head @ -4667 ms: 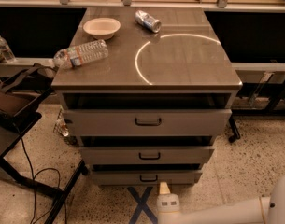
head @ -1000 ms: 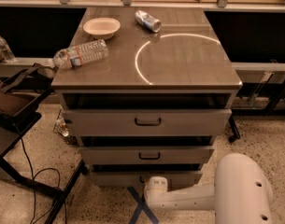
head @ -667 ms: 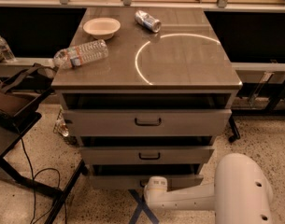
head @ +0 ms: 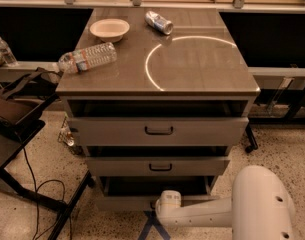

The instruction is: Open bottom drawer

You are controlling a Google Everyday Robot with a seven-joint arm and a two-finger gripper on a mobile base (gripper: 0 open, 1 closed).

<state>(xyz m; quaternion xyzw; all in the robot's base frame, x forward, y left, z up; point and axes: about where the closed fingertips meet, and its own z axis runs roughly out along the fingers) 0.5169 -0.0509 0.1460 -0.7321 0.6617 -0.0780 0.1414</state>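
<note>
The cabinet (head: 157,91) has three grey drawers. The bottom drawer (head: 122,202) has the slimmest front and stands a little way out, with a dark gap above it. My gripper (head: 165,202) is right at the middle of this front, where the handle is, and it hides the handle. My white arm (head: 227,215) reaches in from the lower right. The middle drawer (head: 157,166) and the top drawer (head: 157,130) show their small black loop handles.
On the cabinet top lie a plastic water bottle (head: 87,57), a white bowl (head: 109,29) and a can (head: 159,22). A black chair with a bag (head: 17,109) stands at the left, with cables (head: 37,199) on the floor. Blue tape marks the floor (head: 152,226).
My arm has swung in from the lower right to the bottom drawer's front. The bottom drawer front sits a little further out than before. Over the last second the arm has barely moved.
</note>
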